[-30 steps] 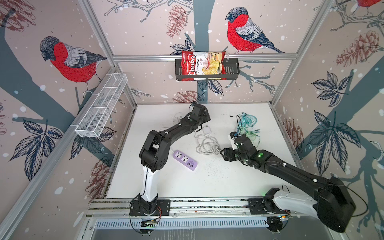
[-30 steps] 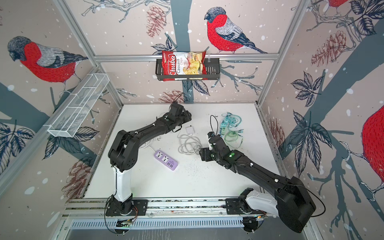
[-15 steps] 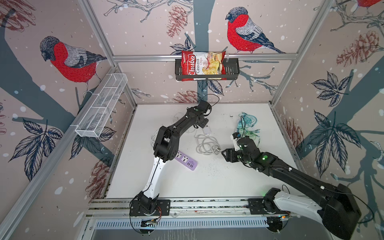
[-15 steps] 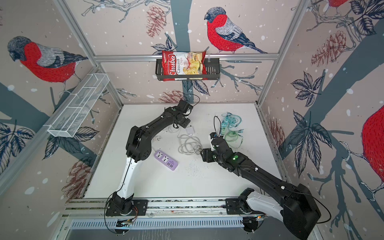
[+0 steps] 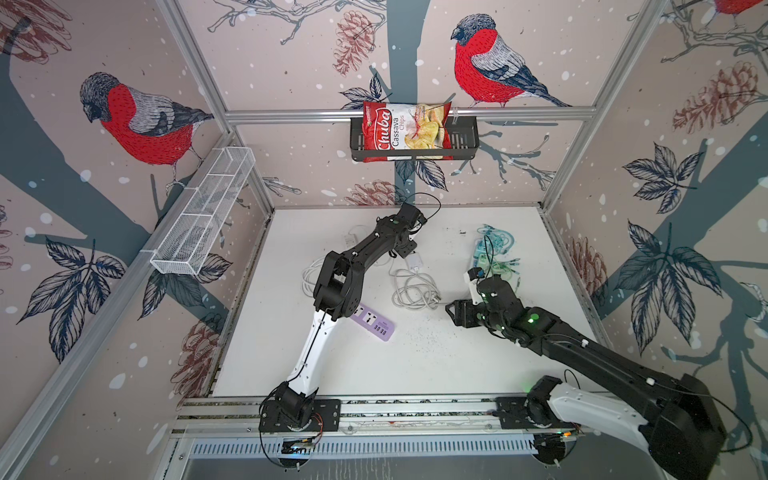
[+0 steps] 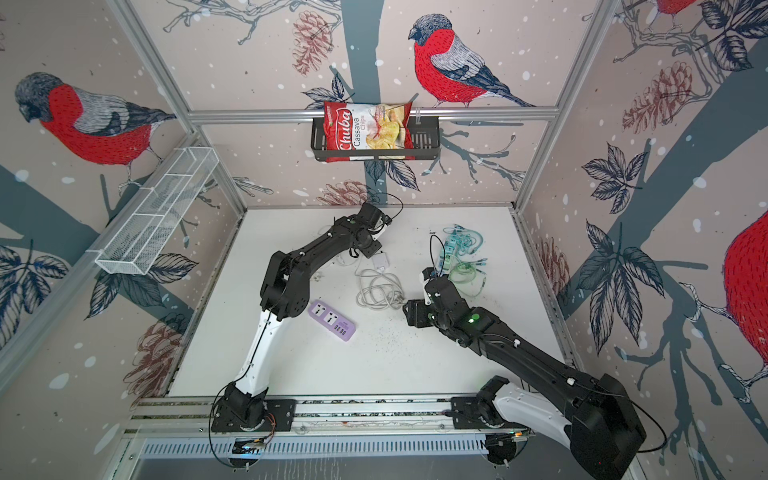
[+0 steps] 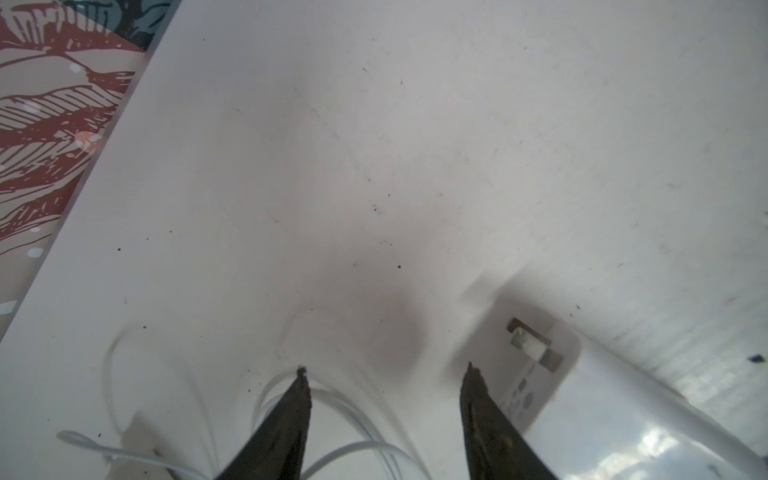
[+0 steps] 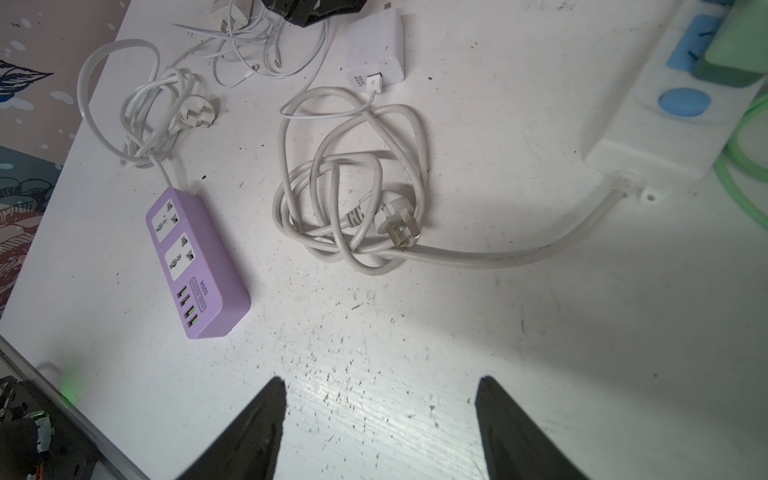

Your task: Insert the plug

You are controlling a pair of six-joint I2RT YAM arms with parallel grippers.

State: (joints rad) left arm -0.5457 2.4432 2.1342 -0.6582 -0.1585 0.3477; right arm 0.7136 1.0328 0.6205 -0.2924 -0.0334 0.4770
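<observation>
White table (image 8: 540, 332) with purple power strip (image 8: 195, 266), coiled white cable (image 8: 478, 257), white charger (image 8: 376, 50)

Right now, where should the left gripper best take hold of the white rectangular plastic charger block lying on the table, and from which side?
Grip the white rectangular plastic charger block across its two long smooth sides, near the middle, descending from above. It lies flat on the white table, and a thin white cable leaves its port end, so avoid that end.
</observation>
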